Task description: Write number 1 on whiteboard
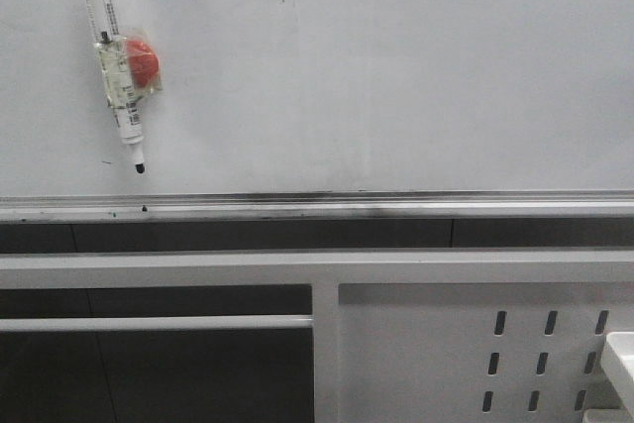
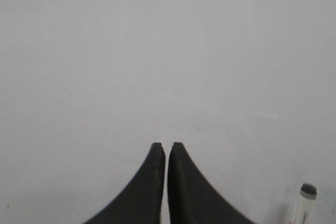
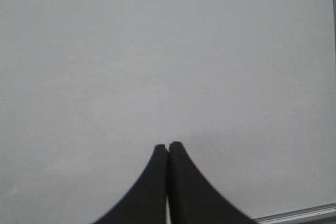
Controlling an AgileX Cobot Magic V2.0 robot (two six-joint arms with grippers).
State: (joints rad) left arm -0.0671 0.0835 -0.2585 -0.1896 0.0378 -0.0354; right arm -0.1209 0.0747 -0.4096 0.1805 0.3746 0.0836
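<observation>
White fills nearly everything you're looking at: the whiteboard [image 1: 396, 76] takes the whole upper half of the front view, glossy, faintly smudged, with its silver rail [image 1: 317, 207] running across the middle. Below that sits the perforated frame [image 1: 475, 344], lower right, with dark gaps behind it.

No number 1 on the board yet, only a tiny dark speck at top centre, so the stroke is all ahead of you.

Now the pen [image 1: 114, 61], upper left of the front view, hanging tilted on the board, tip down, with a red magnet [image 1: 141, 61] taped at mid-barrel. You'd judge it light, stiff and slick: smooth plastic barrel, tape wrap, easy to twist in the grip. The magnet will likely resist a little as you pull it off, then let go suddenly. Best hold looks like the barrel just below the tape, close enough to the tip to keep the stroke steady, clear of the lumpy magnet. Its cap end shows in the lower right corner of the left wrist view [image 2: 307, 195].

Left gripper [image 2: 167, 146]: tips pressed nearly together, a hairline gap, nothing held. Right gripper [image 3: 168, 146]: same story, tips closed on nothing, facing blank board with the rail at lower right. Neither shows in the front view. You'll need to spread the jaws before reaching.
</observation>
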